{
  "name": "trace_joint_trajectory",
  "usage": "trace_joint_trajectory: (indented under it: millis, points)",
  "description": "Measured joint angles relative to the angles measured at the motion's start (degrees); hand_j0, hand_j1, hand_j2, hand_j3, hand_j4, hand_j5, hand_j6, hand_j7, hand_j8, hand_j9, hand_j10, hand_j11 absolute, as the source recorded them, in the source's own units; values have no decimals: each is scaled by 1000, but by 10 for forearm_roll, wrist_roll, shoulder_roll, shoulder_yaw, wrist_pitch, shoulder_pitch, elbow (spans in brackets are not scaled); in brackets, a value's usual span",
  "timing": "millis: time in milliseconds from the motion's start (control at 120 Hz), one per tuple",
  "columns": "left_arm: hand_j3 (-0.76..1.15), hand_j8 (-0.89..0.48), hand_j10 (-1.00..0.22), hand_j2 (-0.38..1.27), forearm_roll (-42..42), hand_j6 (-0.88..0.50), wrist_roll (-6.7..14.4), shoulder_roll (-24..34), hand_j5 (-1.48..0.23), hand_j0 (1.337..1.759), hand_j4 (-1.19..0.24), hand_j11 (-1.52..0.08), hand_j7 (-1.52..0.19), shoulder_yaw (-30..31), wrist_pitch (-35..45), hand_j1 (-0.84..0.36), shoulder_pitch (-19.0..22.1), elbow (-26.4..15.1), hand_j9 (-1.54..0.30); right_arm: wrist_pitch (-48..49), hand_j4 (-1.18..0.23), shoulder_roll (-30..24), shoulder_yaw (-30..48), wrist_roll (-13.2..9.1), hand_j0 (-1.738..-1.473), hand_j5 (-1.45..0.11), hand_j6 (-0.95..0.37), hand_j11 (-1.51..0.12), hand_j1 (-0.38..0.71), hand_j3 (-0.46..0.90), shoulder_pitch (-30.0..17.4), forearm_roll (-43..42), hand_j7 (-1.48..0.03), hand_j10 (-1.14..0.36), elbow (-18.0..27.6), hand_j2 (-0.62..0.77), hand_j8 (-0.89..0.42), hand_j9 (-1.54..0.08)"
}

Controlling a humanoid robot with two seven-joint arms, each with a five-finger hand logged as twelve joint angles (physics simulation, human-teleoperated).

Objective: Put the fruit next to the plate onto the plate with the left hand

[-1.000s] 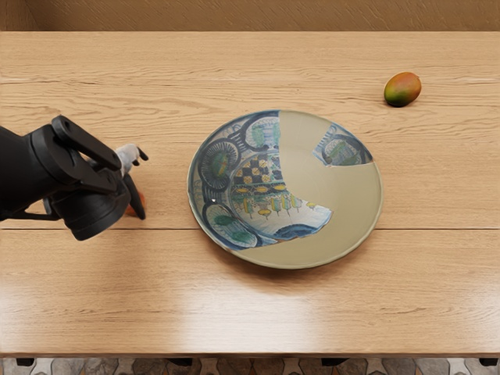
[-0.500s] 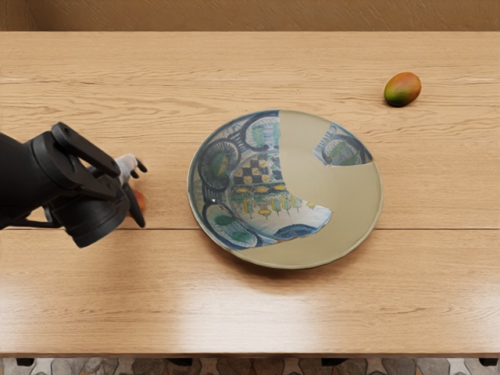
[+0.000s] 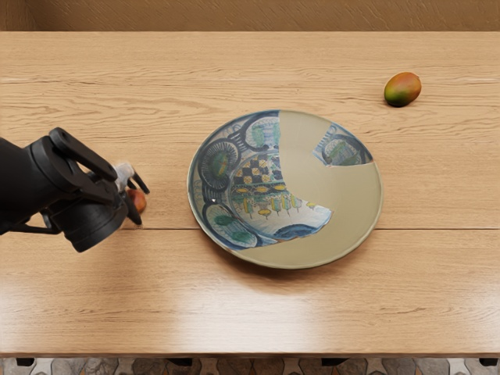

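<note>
A small red-orange fruit [image 3: 139,201] lies on the table just left of the large patterned plate [image 3: 351,226]. My left hand [image 3: 131,197] reaches in from the left edge on a black arm. Its fingers curl around the fruit, with light fingertips [image 3: 127,173] above it and a dark finger below. Most of the fruit is hidden by the hand, and only its right side shows. The fruit still looks level with the table top. The right arm is out of view.
A green-and-red mango [image 3: 402,89] lies far off at the back right of the wooden table [image 3: 250,312]. The plate sits mid-table, its left rim a short way right of the hand.
The left hand has sunk a little and drawn its fingers inward around the small fruit. More of the fruit's red side now shows. Plate and mango have not moved.
</note>
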Motion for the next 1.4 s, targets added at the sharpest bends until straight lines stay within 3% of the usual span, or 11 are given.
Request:
trace_joint_trajectory:
  millis: [83, 150, 217, 375, 533, 592, 750, 967, 1117, 1333, 1400]
  points:
    - [0, 154, -299, 130, -3, 109, -1, -1, -727, 1658, -727, -972, -974, 1, -13, -433, 0, 1, -1089, 0, -15, 0, 0, 0, -1658, -20, -15, -20, -331, 0, 0, 0, -20, -15, 0, -3, -15, -20]
    - [0, 194, -239, 161, -5, 151, -3, 1, -788, 1657, -776, -1061, -1013, 1, -19, -493, 0, 1, -1127, 0, -15, 0, 0, 0, -1658, -20, -15, -20, -331, 0, 0, 0, -20, -15, 0, -3, -15, -20]
    - [0, -20, -380, 195, -14, -78, -2, 11, -876, 1657, -774, -1057, -951, 5, -24, -530, -7, 1, -1054, 0, -15, 0, 0, 0, -1658, -20, -15, -20, -331, 0, 0, 0, -20, -15, 0, -3, -15, -20]
    - [0, -291, -631, 424, -40, -333, 4, 21, -1021, 1652, -830, -1118, -1058, 20, -30, -402, -21, -1, -1115, 0, -15, 0, 0, 0, -1658, -20, -15, -20, -331, 0, 0, 0, -20, -15, 0, -3, -15, -20]
    - [0, -294, -713, 666, -51, -299, 6, 46, -1153, 1652, -817, -1152, -1124, 29, -72, -467, -62, -3, -1149, 0, -15, 0, 0, 0, -1658, -20, -15, -20, -331, 0, 0, 0, -20, -15, 0, -3, -15, -20]
    - [0, -311, -747, 576, -50, -313, 7, 56, -1177, 1652, -817, -1157, -1135, 28, -103, -430, -86, -3, -1153, 0, -15, 0, 0, 0, -1658, -20, -15, -20, -331, 0, 0, 0, -20, -15, 0, -3, -15, -20]
    - [0, -403, -808, 761, -46, -410, 7, 91, -1197, 1652, -827, -1162, -1150, 7, -208, -399, -154, -3, -1158, 0, -15, 0, 0, 0, -1658, -20, -15, -20, -331, 0, 0, 0, -20, -15, 0, -3, -15, -20]
    - [0, -441, -845, 983, -13, -404, 7, 84, -1216, 1653, -830, -1160, -1162, -119, -244, -454, -152, 3, -1157, 0, -15, 0, 0, 0, -1658, -20, -15, -20, -331, 0, 0, 0, -20, -15, 0, -3, -15, -20]
    - [0, -433, -846, 1087, 13, -385, 7, 33, -1215, 1651, -825, -1161, -1168, -176, -243, -560, -108, 23, -1157, 0, -15, 0, 0, 0, -1658, -20, -15, -20, -331, 0, 0, 0, -20, -15, 0, -3, -15, -20]
    - [0, -204, -354, 400, 31, -194, 6, 39, -501, 1656, -346, -481, -484, -201, -241, -41, -109, 36, -480, 0, -15, 0, 0, 0, -1658, -20, -15, -20, -331, 0, 0, 0, -20, -15, 0, -3, -15, -20]
    - [0, -148, -256, 288, 32, -141, 9, 133, -362, 1656, -251, -348, -350, -191, -281, 67, -108, 34, -347, 0, -15, 0, 0, 0, -1658, -20, -15, -20, -331, 0, 0, 0, -20, -15, 0, -3, -15, -20]
